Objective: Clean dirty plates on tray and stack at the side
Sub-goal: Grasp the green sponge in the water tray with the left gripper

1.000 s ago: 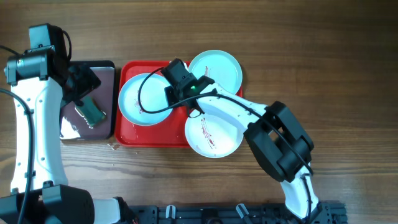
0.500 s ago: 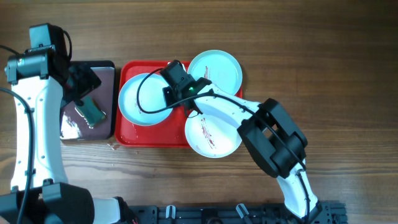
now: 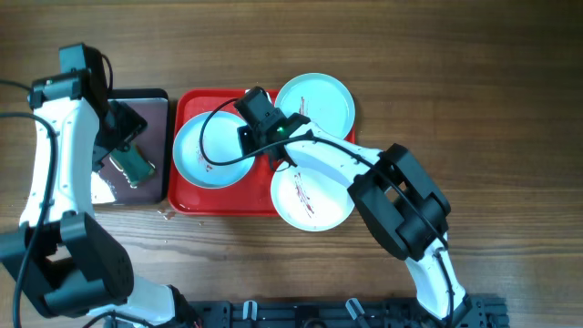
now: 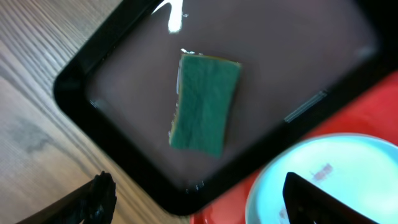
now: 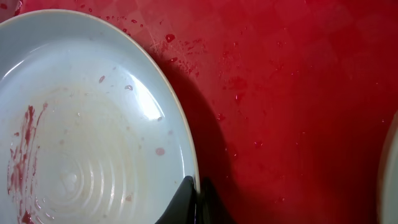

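Smeared turquoise plate on red tray.
We list right tool clamped on its rim; left tool spread apart over green sponge in black tray.

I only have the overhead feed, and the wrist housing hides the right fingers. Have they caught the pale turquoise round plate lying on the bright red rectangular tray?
Observer: Yes. The right wrist view shows the right gripper shut on the rim of that pale turquoise round plate.
Operator: And the left arm, over the black tray?
Observer: The left wrist view shows the left gripper open above a green rectangular sponge, which lies flat in the black plastic tray. The fingers are clear of it.
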